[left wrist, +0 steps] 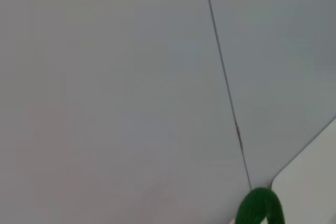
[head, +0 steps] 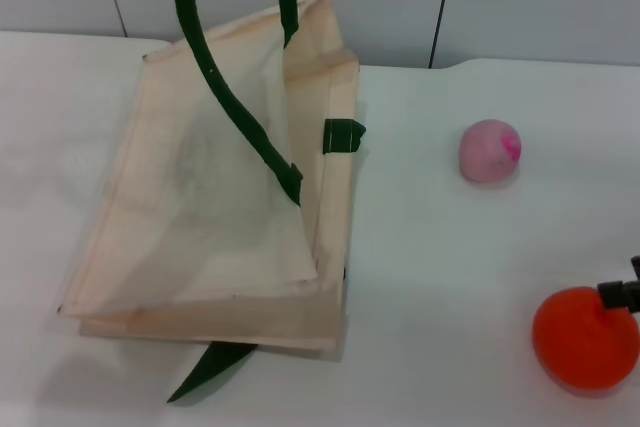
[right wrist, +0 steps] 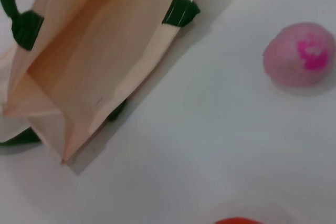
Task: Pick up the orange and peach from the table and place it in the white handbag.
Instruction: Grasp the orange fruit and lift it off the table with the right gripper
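From where I sit, the right hand [head: 622,292] only peeks in at the right edge of the head view as a dark bit at the top of the orange [head: 585,338]. I can't tell if its fingers are spread or closed on the fruit, too little of it shows. The orange sits on the white surface [head: 440,277] near the front right corner, and in the right wrist view only a sliver of it shows.

Further back on the right is the peach [head: 489,151], pale pink with a magenta blush patch, resting on the surface well apart from the orange and off to the right of the bag.

The white handbag [head: 210,217] takes up the left half, lying on the surface with its upper side lifted by one dark green handle [head: 225,87] that runs up out of the top of the head view. A green tab [head: 343,135] sticks out on its right edge. The other handle [head: 210,367] trails flat from under the bag at the front.

The left hand itself only peeks in as a dark bit at the top edge of the head view. The left wrist view just shows the grey wall [left wrist: 115,87] and a loop of green handle.
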Available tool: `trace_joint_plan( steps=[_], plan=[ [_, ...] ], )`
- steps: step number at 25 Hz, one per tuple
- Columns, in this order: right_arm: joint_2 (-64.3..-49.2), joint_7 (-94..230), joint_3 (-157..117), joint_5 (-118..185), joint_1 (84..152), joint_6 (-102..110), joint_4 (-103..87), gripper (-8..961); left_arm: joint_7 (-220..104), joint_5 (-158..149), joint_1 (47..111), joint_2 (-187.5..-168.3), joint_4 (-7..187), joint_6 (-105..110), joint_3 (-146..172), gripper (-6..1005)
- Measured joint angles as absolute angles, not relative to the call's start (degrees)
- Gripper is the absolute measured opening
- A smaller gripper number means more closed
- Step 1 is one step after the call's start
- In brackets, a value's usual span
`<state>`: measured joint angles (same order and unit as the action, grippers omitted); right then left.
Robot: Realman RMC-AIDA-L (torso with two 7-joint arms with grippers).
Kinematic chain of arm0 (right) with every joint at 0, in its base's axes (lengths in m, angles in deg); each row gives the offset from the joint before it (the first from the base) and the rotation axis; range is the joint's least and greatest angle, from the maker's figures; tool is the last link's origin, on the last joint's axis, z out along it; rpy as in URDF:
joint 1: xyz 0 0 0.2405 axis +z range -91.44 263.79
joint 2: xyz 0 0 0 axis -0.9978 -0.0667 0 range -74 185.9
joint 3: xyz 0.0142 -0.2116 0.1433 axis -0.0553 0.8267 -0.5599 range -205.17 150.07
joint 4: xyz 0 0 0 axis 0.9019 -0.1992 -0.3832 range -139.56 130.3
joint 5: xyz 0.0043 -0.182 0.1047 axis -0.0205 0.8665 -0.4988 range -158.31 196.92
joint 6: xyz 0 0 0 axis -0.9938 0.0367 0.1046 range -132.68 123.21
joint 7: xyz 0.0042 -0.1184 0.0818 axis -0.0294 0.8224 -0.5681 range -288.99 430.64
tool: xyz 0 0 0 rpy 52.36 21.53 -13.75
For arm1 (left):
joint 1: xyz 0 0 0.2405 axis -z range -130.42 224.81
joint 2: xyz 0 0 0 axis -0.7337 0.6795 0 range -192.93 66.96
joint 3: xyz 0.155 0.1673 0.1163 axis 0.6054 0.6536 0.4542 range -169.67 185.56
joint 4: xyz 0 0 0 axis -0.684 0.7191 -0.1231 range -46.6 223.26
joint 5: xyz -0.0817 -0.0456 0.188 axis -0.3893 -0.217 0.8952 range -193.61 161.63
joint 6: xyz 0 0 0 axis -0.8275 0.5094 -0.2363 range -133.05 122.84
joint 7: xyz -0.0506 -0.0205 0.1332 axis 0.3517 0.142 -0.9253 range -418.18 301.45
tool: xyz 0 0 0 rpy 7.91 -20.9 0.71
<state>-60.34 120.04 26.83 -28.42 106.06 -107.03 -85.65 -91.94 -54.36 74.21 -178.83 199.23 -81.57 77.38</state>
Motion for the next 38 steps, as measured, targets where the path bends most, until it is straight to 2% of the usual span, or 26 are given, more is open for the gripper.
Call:
trace_joint_plan(
  steps=[15,38],
  plan=[
    [-60.32,120.19,30.3,-28.12,109.0,-106.92,-77.99,754,-91.15,-52.3,74.75,-178.82,199.37,-81.54,76.75,121],
    [-60.4,120.18,26.04,-22.09,110.37,-108.36,-79.25,750,-91.14,-51.04,74.21,-179.09,199.4,-81.83,76.64,122]
  ],
)
